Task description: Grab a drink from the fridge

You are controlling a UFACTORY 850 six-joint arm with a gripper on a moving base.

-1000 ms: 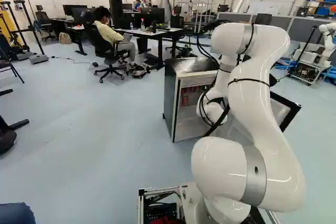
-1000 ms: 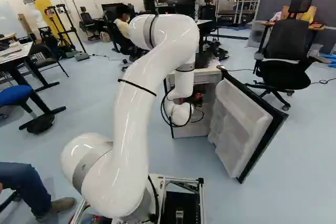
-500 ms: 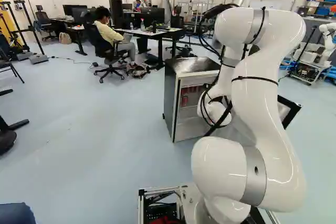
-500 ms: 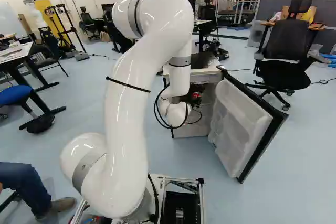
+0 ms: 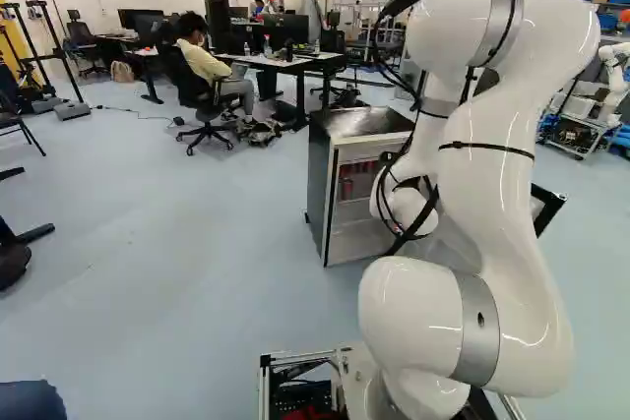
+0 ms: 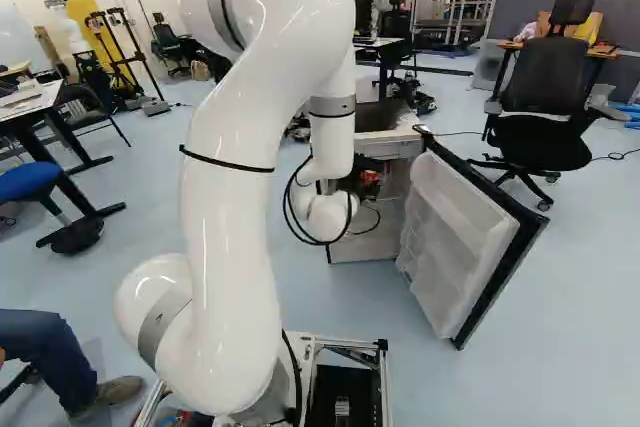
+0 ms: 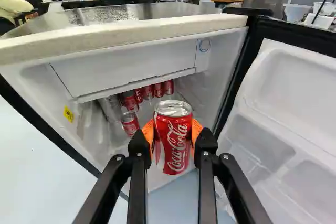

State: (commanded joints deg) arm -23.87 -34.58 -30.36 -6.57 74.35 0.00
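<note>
Left of the middle of the right base view, the white arm (image 6: 240, 167) is seen bent forward, its far end held low before the open fridge (image 6: 395, 150). In the wrist view, a red drink can (image 7: 173, 148) is pinched upright between the orange pads (image 7: 197, 128) of the black gripper (image 7: 174, 139), in front of the fridge opening, with more red cans (image 7: 130, 124) seen inside beyond it. Farther right in the right base view, the fridge door (image 6: 455, 237) is swung wide, and a black office chair (image 6: 545, 97) is seen beyond.
</note>
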